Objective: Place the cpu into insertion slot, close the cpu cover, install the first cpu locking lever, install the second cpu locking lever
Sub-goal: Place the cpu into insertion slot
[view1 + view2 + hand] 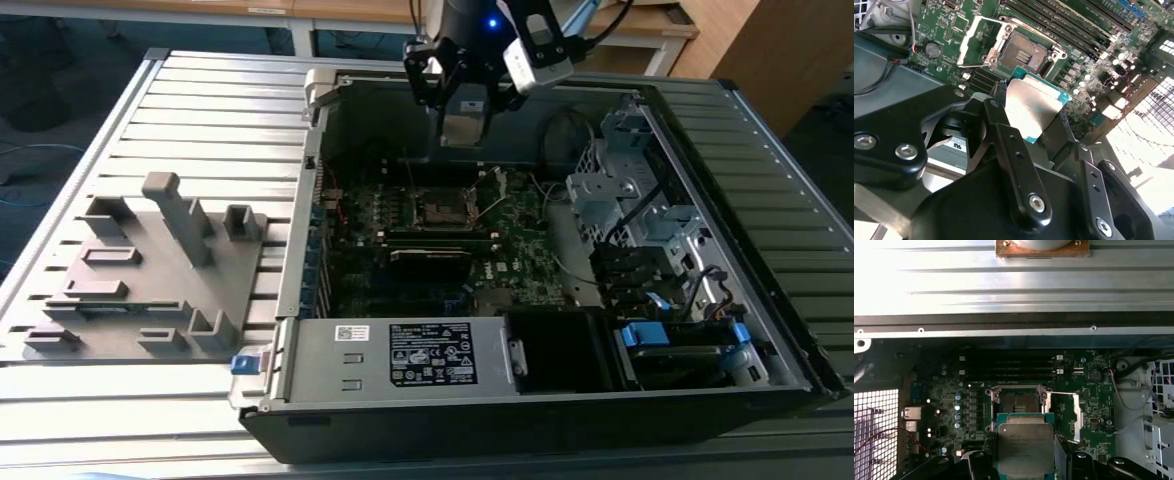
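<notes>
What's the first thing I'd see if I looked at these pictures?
The shiny square cpu stands out first, pinched in the black gripper above the green board. Close by sits the insertion slot, with its cpu cover flipped open to one side. In the exterior view, the big open computer case lies on a ribbed metal table.

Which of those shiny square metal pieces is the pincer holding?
The cpu, the solid silvery chip with green edges, gripped in the pincer. The cpu cover, a windowed frame, lies swung open beside the empty insertion slot.
</notes>
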`<state>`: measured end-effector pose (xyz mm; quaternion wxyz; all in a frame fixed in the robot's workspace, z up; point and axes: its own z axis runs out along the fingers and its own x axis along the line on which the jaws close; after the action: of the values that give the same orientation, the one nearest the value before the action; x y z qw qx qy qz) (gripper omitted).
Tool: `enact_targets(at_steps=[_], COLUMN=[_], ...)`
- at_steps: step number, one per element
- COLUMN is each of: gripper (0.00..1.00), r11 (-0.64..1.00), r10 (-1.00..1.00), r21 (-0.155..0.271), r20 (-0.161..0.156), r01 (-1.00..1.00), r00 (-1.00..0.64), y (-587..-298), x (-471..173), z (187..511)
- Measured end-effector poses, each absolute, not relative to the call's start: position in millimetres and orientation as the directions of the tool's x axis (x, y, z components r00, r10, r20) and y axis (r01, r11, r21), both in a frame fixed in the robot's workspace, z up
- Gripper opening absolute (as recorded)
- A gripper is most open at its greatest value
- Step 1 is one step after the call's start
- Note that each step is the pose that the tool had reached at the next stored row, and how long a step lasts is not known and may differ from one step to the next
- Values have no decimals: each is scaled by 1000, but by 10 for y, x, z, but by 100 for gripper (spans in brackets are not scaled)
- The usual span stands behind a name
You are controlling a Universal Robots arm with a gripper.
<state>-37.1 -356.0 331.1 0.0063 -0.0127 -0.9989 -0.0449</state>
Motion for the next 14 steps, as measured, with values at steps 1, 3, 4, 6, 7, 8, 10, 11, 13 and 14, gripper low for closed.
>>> enact_targets(at_steps=[1,3,4,6,7,8,10,11,13,14], gripper=[54,54,54,54,54,54,54,54,54,54], r11=[996,996,996,996,996,996,996,996,996,996], r10=[25,25,25,25,25,25,25,25,25,25], r21=[90,89,89,89,89,89,89,89,90,90], r20=[14,14,14,14,14,14,14,14,14,14], r01=[26,26,26,26,26,26,26,26,26,26], r00=[-1000,-1000,-1000,-1000,-1000,-1000,-1000,-1000,-1000,-1000], y=[-3560,-3560,-3560,-3560,-3560,-3560,-3560,-3560,-3560,-3560], x=[-371,-371,-371,-371,-371,-372,-372,-372,-372,-371], z=[3307,3300,3296,3290,3287,3285,3281,3281,3279,3277])
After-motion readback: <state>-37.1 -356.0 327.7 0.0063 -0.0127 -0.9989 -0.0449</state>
